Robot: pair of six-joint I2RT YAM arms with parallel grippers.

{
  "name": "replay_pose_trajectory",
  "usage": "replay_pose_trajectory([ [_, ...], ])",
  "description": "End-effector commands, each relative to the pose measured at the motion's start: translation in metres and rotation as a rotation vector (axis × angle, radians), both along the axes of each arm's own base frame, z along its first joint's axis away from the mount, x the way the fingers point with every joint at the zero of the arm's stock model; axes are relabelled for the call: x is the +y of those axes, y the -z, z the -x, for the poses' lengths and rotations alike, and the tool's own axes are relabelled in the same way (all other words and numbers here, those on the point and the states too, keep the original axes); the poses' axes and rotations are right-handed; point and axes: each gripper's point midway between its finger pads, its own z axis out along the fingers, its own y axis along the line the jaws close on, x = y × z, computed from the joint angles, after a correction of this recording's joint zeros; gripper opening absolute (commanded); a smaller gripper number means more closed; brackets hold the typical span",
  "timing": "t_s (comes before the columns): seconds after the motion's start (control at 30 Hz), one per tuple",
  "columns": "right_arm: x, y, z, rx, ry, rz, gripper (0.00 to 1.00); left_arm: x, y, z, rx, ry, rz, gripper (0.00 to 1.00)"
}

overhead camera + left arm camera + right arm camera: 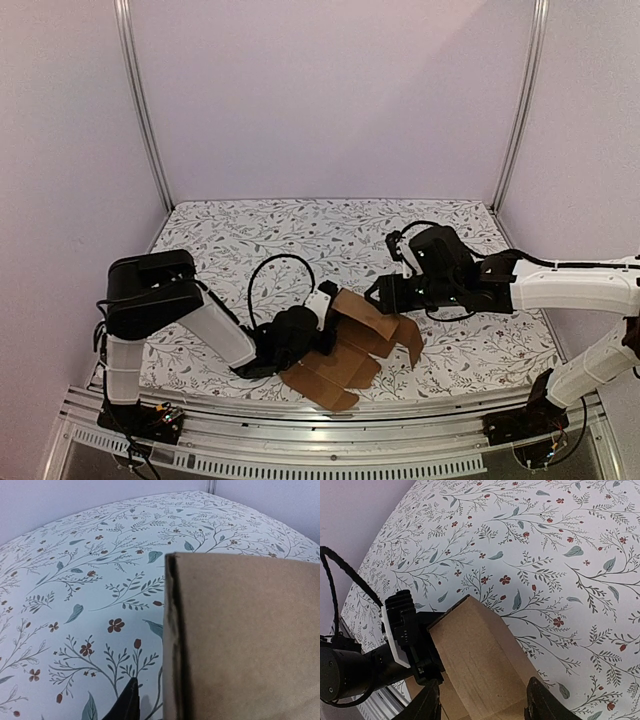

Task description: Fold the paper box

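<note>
Aluminium rail (300, 440) runs along the near edge of the desk (250, 230), with the 2 arm bases (140, 420) bolted to it. Just beyond it lies the paper box (350, 350), near the front and a little right of centre. It is partly folded, some panels flat on the desk and others raised.

At the box's left side sits the left pincer (326, 322), touching the cardboard. Its wrist view shows 1 dark fingertip (126, 706) beside an upright panel edge. The other finger is hidden, so I cannot tell whether this pincer is spread or pinching.

From the right, the right pincer (388, 292) reaches in over the box's far corner. Its 2 fingers (427, 707) stand apart on either side of a raised panel, but I cannot tell whether the pads press the cardboard.

Covering the desk is a white cloth (450, 225) printed with grey-green leafy sprigs and small red flowers. Pale lilac walls (330, 90) close in the back and sides, with slim metal posts (140, 110) at the corners. The box's cardboard is plain brown and matte — sharp creases, straight cut edges
</note>
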Motion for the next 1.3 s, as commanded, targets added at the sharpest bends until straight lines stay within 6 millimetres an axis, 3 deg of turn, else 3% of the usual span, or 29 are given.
replay_pose_trajectory([
  [0.0, 0.001, 0.004, 0.000, 0.014, 0.000, -0.003, 0.56, -0.002, -0.012, 0.003, -0.008, 0.013, 0.016, 0.20],
  [0.2, -0.005, 0.013, 0.008, 0.064, 0.029, -0.022, 0.56, -0.005, -0.014, 0.003, -0.010, 0.017, 0.013, 0.00],
  [0.5, -0.008, 0.017, 0.018, 0.113, 0.078, -0.057, 0.57, -0.005, -0.019, 0.002, -0.020, -0.017, 0.017, 0.00],
  [0.83, 0.002, 0.031, 0.011, 0.188, 0.184, -0.137, 0.59, -0.002, -0.020, 0.004, -0.009, -0.080, 0.028, 0.00],
  [1.27, 0.009, 0.046, 0.005, 0.232, 0.243, -0.178, 0.50, -0.005, -0.021, 0.008, 0.045, -0.113, 0.068, 0.00],
])
